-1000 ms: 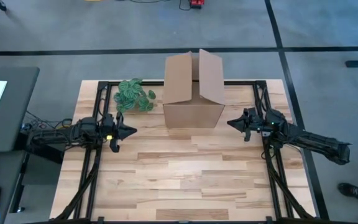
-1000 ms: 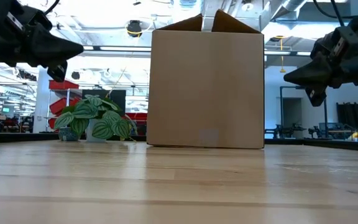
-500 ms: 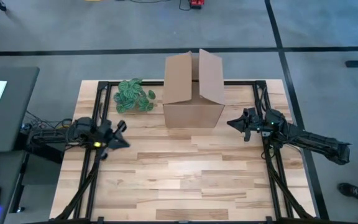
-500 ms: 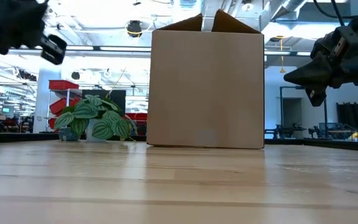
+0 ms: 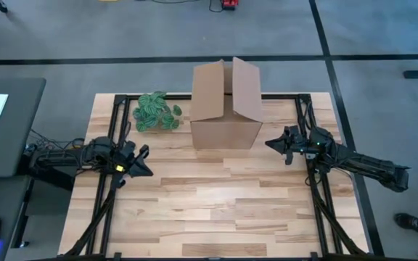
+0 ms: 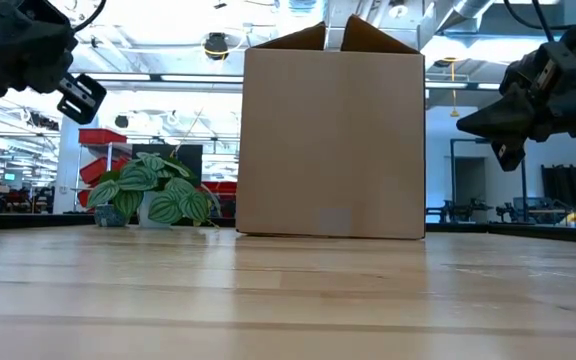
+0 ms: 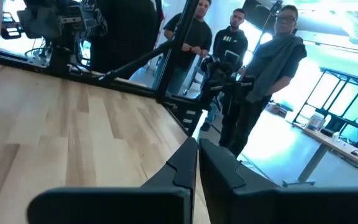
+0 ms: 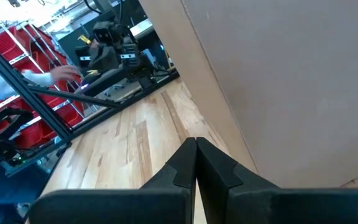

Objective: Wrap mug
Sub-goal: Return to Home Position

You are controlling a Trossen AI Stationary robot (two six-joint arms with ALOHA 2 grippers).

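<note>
**Arms retiring to home; box at the far side of the table**

Near half of the table (image 5: 216, 210): bare boards.

Mid-table: the left gripper (image 7: 197, 146) hangs above its own side rail. Its fingers are pressed together at the tips and hold nothing. The right gripper (image 8: 196, 144) hangs opposite, pointing at the box's side and just clear of it. Its fingers are also pressed together and hold nothing.

Far side: the cardboard box (image 5: 226, 116) stands centred, its top flaps raised rather than flat. The mug is not in sight. It is presumably inside the box, but this cannot be confirmed. A small plant (image 5: 157, 111) sits just beside the box on the left arm's side.

Beyond the table: people (image 7: 272, 68) stand watching.

Judgement: each arm should draw back along its own side, away from the box. The right arm needs more care, as a sweep towards the centre could knock the box or a flap.
</note>
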